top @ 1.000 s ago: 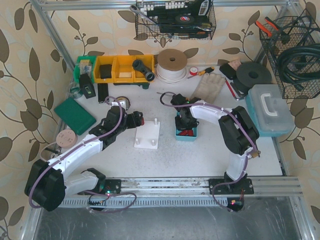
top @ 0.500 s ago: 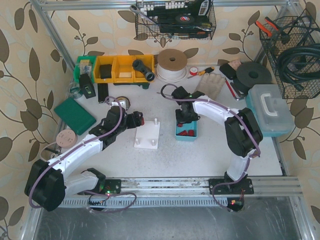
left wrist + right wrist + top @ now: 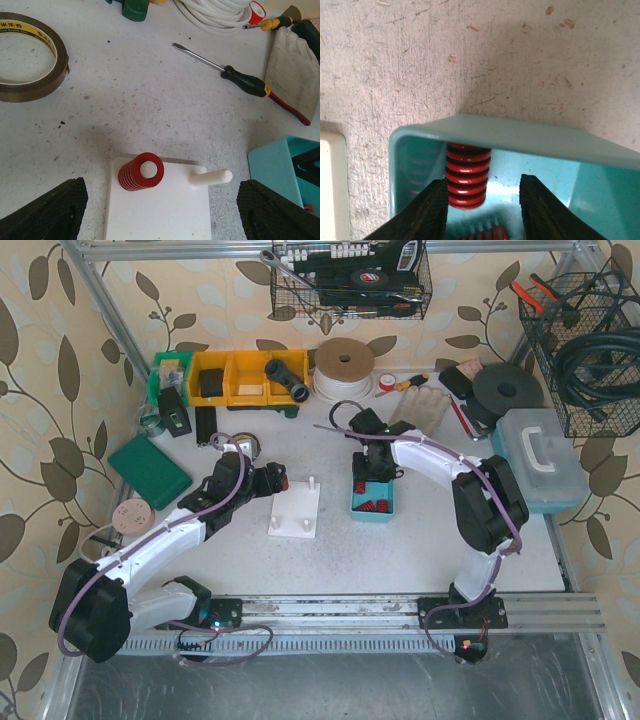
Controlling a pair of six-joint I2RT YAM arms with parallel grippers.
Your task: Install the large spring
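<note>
A large red spring (image 3: 466, 175) lies inside the teal box (image 3: 520, 137), its far end under the box rim. My right gripper (image 3: 482, 200) is down in the box, open. The spring rests against the left finger (image 3: 427, 212), and the right finger stands apart from it. Another red spring (image 3: 485, 234) shows at the bottom edge. My left gripper (image 3: 162, 202) hangs open over the white peg plate (image 3: 160, 215). One peg carries a red spring (image 3: 141, 171), and the peg beside it (image 3: 211, 177) is bare. From above, the right gripper (image 3: 372, 480) is over the teal box (image 3: 372, 505).
Brown tape roll (image 3: 30, 55), a screwdriver (image 3: 240, 80) and a cloth glove (image 3: 290, 55) lie beyond the plate. White cable coil (image 3: 344, 370) and yellow bins (image 3: 245, 377) line the back. A green case (image 3: 150, 470) sits left and a toolbox (image 3: 540, 455) right.
The right wrist has shifted slightly toward the back over the teal box, and its jaws have parted. The left arm has not moved.
</note>
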